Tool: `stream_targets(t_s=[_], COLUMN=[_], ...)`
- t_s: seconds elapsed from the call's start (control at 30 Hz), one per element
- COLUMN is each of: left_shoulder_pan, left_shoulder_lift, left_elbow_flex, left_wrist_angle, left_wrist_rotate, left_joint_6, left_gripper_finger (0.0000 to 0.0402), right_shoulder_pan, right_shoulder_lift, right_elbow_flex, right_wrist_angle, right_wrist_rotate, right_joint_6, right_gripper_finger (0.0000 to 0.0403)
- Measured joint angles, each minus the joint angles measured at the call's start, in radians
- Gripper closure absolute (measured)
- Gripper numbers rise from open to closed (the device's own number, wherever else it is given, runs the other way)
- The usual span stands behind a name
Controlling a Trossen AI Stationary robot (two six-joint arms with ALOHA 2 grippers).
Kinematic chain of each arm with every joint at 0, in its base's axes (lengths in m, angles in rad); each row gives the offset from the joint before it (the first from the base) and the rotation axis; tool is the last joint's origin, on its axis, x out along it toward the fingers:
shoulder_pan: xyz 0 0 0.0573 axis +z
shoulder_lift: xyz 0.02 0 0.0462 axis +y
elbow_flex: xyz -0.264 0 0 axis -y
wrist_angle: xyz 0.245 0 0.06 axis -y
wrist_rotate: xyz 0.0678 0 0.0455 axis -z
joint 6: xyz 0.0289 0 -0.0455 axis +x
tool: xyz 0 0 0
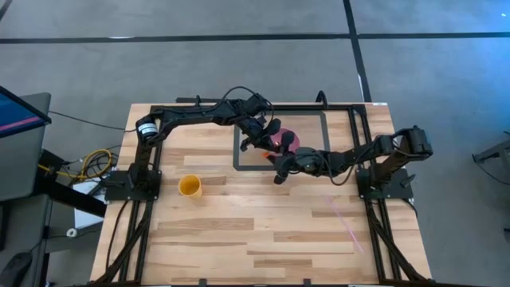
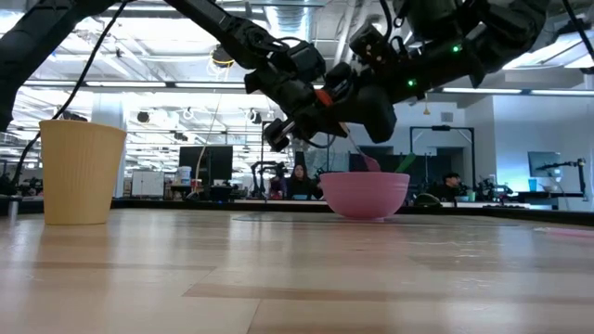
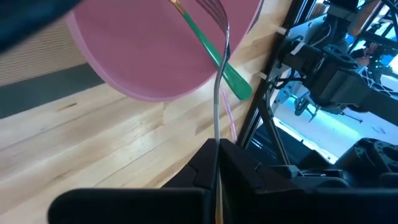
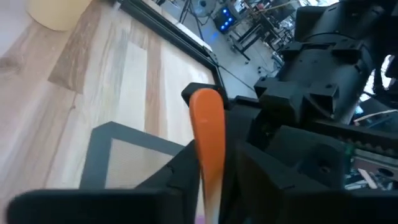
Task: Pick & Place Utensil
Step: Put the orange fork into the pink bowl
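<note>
Pink bowl sits beneath both tools, one gripping a fork, the other closing on its handle.

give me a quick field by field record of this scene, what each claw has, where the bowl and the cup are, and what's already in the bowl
left claw: shut on a metal fork, its tines over the pink bowl
right claw: closing on the same fork's orange handle, beside the bowl
bowl: inside the dark taped rectangle on the wooden table
bowl contents: a green-handled utensil leaning out over the rim
cup: yellow, upright, apart from the bowl, on the left arm's side
</note>
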Motion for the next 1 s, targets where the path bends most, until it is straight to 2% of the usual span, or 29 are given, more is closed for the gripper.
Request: stream_targets(t_s=[0.27,0.43,0.63,0.87,1.0], left_shoulder_pan=[0.0,0.0,0.0,0.0,0.0], left_shoulder_lift=[0.0,0.0,0.0,-0.016,-0.05], left_elbow_flex=[0.0,0.0,0.0,0.0,0.0], left_wrist_angle=[0.019,0.019,0.022,0.042,0.044], left_wrist_rotate=[0.003,-0.018,-0.028,-0.093,-0.11], left_joint_6=[0.044,0.09,0.122,0.294,0.457], left_gripper_finger=[0.0387,0.0382,0.036,0.0345,0.035], right_shoulder_pan=[0.021,0.022,0.023,0.029,0.028], right_shoulder_lift=[-0.003,-0.003,-0.003,-0.003,-0.004], right_elbow_flex=[0.0,0.0,0.0,0.0,0.0], right_wrist_angle=[0.009,0.014,0.014,0.054,0.07], right_wrist_rotate=[0.01,0.01,0.077,0.107,0.107], right_joint_6=[-0.022,-0.013,-0.011,0.043,0.082], right_gripper_finger=[0.0396,0.0391,0.0395,0.0398,0.0399])
